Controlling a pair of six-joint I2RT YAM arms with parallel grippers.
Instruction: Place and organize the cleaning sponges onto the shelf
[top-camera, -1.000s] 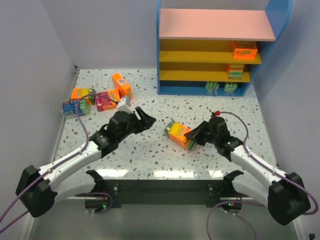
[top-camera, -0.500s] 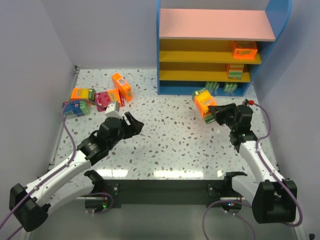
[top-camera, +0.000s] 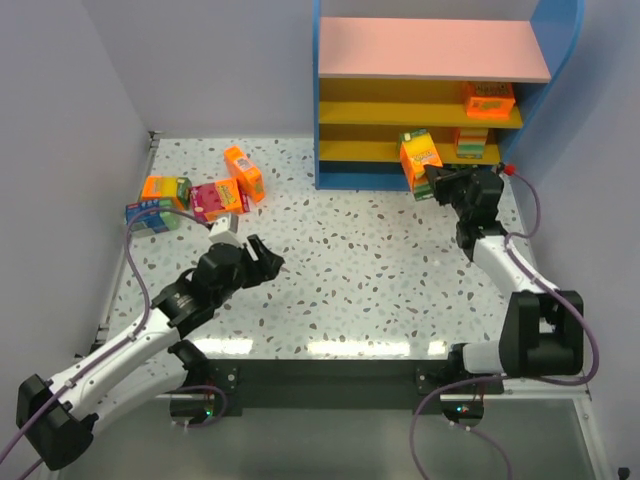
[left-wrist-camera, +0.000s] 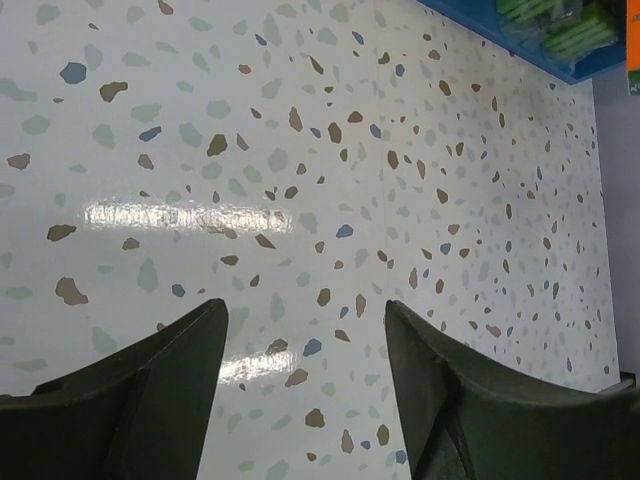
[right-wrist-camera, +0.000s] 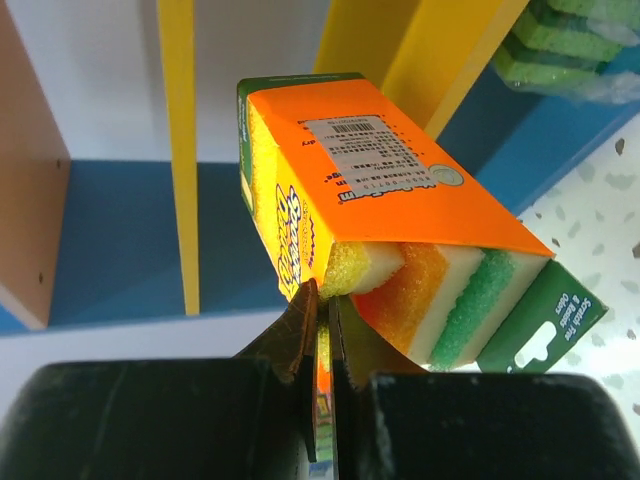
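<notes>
Here the right tool (top-camera: 433, 179) is pinched tight on the lower edge of an orange sponge pack (top-camera: 420, 156), holding it up off the bench (top-camera: 350, 250) just in front of the lower tiers of the shelf (top-camera: 430, 48). In the right wrist view, the fingers of the right tool (right-wrist-camera: 320, 318) meet on a thin flap of that pack (right-wrist-camera: 385, 175). Its open end shows yellow, orange and green sponge layers, and the shelf's blue and yellow boards are close behind it. Whether the pack has crossed the shelf's front edge cannot be told.

The left tool (top-camera: 263, 256) hangs low over the middle-left of the bench with its fingers spread wide and nothing between them. The left wrist view shows only speckled bench (left-wrist-camera: 300, 150) between the two fingers of the left tool (left-wrist-camera: 305, 335).

An orange shelved pack (top-camera: 488, 99) sits at the right end of the upper yellow tier, and a second shelved pack (top-camera: 470, 143) is on the tier below. Green sponges (top-camera: 459, 177) lie on the bottom board.

Four loose packs are clustered at the far left of the bench: a tilted orange pack (top-camera: 243, 172), a magenta pack (top-camera: 215, 200), another orange one (top-camera: 165, 187) and a blue pack (top-camera: 150, 215).
</notes>
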